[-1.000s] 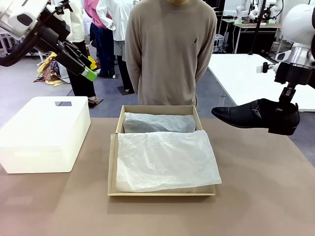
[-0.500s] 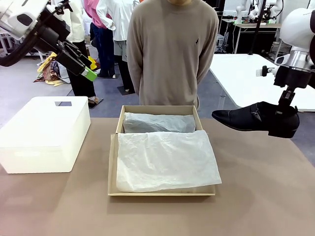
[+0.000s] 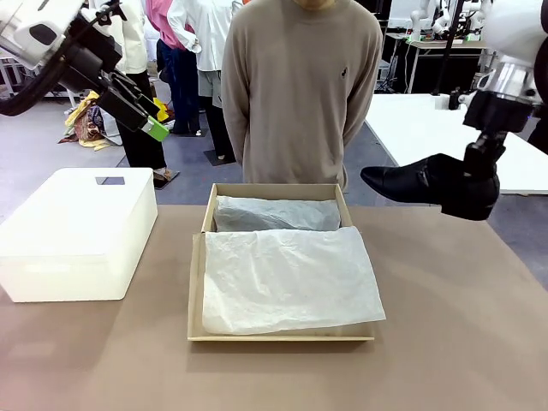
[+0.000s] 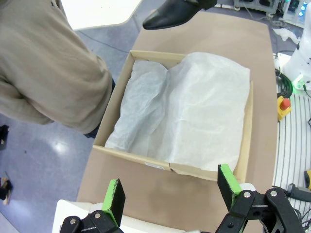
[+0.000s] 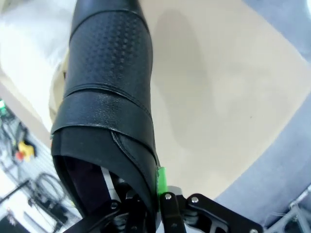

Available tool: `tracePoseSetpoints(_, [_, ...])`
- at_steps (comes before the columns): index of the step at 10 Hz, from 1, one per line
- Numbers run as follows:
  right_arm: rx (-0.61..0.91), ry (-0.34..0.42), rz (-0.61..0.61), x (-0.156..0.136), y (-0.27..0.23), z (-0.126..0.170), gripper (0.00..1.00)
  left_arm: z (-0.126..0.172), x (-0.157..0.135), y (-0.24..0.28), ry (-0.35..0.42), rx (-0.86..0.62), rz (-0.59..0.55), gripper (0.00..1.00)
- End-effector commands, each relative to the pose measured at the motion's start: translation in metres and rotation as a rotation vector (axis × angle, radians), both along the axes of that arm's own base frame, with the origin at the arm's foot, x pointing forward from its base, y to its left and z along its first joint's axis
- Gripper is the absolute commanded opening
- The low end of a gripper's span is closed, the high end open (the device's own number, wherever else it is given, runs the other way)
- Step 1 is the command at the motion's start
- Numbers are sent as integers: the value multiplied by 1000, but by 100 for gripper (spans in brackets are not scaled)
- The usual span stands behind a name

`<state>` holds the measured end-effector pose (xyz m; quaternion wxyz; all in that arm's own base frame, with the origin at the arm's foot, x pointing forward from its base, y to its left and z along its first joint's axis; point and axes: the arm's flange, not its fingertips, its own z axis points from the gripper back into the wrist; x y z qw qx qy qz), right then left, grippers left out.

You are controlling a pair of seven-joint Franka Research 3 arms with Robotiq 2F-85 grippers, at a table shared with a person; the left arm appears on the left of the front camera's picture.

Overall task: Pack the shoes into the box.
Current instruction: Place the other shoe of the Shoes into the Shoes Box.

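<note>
Right hand (image 3: 473, 174), upper right of the front view, is clamped tight on the heel-end rim of one black shoe (image 3: 409, 181), one finger inside the opening. The shoe hangs in the air, roughly level, with its pointed toe aimed at frame centre, right of the box (image 3: 198, 282) and above its far corner. In the right wrist view the hand (image 5: 146, 191) grips the collar of the shoe (image 5: 109, 73): pebbled leather, smooth strap across.

Left hand (image 3: 157, 120) is upper left, raised, fingers spread wide, empty. Its wrist view shows the green pads (image 4: 114, 194) apart, off to the bin's side of the box (image 4: 146, 161).

The box is shallow tan cardboard, centre of the brown table (image 3: 445, 334), lined with crumpled white tissue paper (image 3: 291, 278). A white plastic bin (image 3: 77, 231) with rounded corners sits left. A person (image 3: 295, 94) in a beige sweater stands behind.
</note>
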<state>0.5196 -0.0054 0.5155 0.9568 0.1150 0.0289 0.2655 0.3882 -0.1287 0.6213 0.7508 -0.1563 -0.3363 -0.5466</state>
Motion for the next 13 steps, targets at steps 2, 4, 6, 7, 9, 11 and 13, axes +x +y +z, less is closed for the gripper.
tracePoseSetpoints(2, [-83, 31, -297, -20, 45, 17, 0, -2, -1, 2, -3, -23, -22, 100])
tracePoseSetpoints(4, [-76, 48, -414, -21, 81, 23, 0, -2, -1, 2, -3, -23, -22, 100])
tracePoseSetpoints(6, [-140, -45, -481, -26, 117, 23, 0, -2, -1, 2, -3, -23, -22, 100])
tracePoseSetpoints(7, [-122, -41, -479, -29, 133, 24, 0, -2, -1, 2, -3, -23, -22, 100])
tracePoseSetpoints(9, [-112, -80, -486, -35, 161, 24, 0, -2, -1, 2, -3, -23, -22, 100])
tracePoseSetpoints(11, [-108, -129, -447, -38, 162, 24, 0, -2, -1, 2, -3, -23, -22, 100])
tracePoseSetpoints(13, [-101, -51, -449, -30, 167, 25, 0, -2, -1, 2, -3, -23, -22, 100])
